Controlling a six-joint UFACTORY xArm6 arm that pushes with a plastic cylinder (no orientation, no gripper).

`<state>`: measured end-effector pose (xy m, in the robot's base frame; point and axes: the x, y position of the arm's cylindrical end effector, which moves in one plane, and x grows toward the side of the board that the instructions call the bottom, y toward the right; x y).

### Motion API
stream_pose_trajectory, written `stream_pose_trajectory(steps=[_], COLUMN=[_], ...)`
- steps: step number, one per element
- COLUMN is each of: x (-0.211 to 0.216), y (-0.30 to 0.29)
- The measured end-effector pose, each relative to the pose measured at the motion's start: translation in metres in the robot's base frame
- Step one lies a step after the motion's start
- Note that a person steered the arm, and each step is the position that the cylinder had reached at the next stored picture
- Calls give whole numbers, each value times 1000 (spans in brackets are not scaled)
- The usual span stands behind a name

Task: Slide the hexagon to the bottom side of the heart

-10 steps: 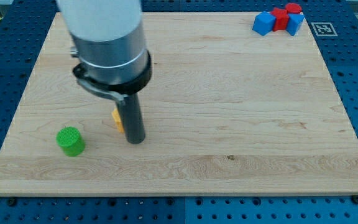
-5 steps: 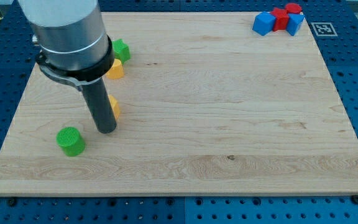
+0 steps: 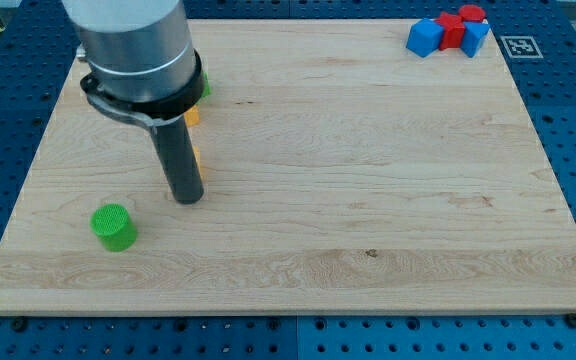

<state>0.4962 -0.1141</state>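
My tip [image 3: 187,199] rests on the wooden board [image 3: 368,150] at the view's left. A small yellow block [image 3: 197,157] shows as a sliver just right of the rod, a little above the tip; its shape cannot be made out. A second yellow block [image 3: 193,116] sits above it, mostly hidden behind the arm. A green block [image 3: 205,87] peeks out by the arm's right edge above that. Which of these is the hexagon or the heart cannot be told.
A green cylinder [image 3: 114,226] stands at the lower left of my tip. A blue cube [image 3: 425,38], a red block [image 3: 453,29], a red cylinder [image 3: 472,14] and another blue block [image 3: 476,39] cluster at the board's top right corner.
My tip swung left, then came back right and up the view. The small yellow block beside the rod has slid upward, closer to the other yellow block.
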Motion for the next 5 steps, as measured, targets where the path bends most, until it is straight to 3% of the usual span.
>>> stream_pose_trajectory(steps=[5], x=[-27], y=[-25])
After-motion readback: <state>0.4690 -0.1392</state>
